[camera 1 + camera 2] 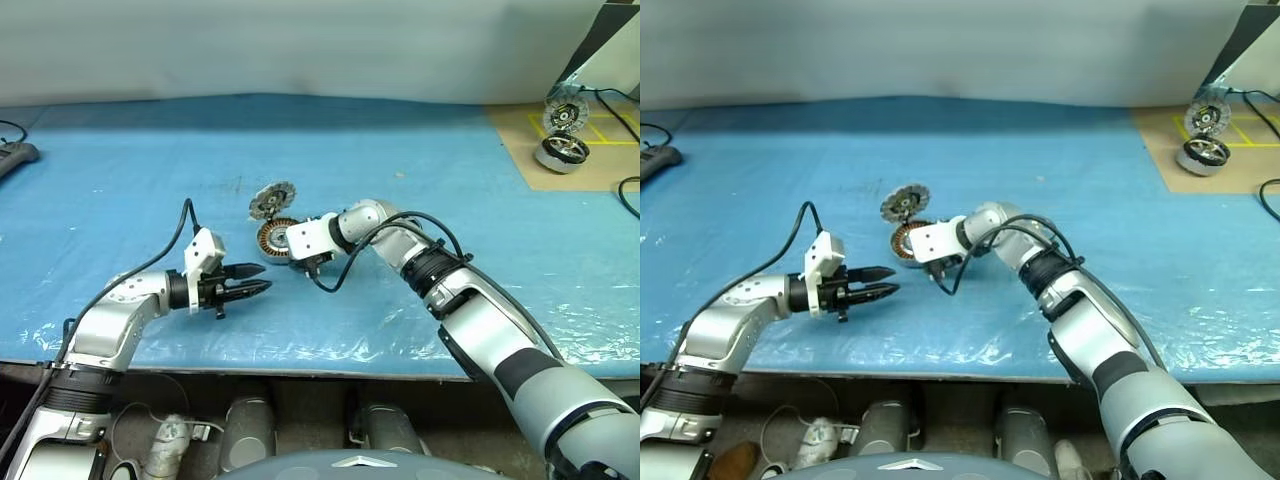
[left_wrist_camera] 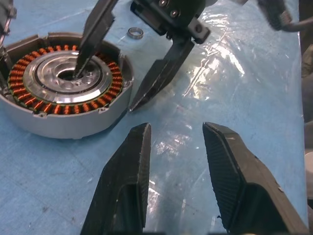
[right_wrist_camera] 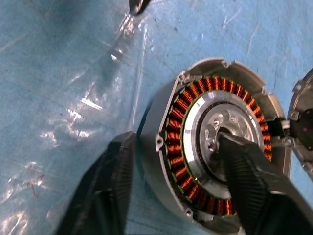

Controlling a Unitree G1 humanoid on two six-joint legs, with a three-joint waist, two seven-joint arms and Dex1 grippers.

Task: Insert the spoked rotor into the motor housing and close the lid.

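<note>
The motor housing (image 2: 68,83), a short silver cup ringed with copper windings, lies open side up on the blue mat. My right gripper (image 3: 173,137) straddles its wall, one finger in the centre hub and the other just outside, not yet touching it. The lid (image 1: 272,200), a finned grey disc with a dark centre, leans just behind the housing. My left gripper (image 1: 262,280) hovers a short way to the left of the housing, open and empty, pointing at it. The spoked rotor is out of view.
A small metal ring (image 2: 135,33) lies on the mat near the housing. A brown board (image 1: 600,165) at the back right carries a like motor (image 1: 560,153) and wheel (image 1: 565,112), with cables beside them. A dark device (image 1: 15,155) sits at the far left.
</note>
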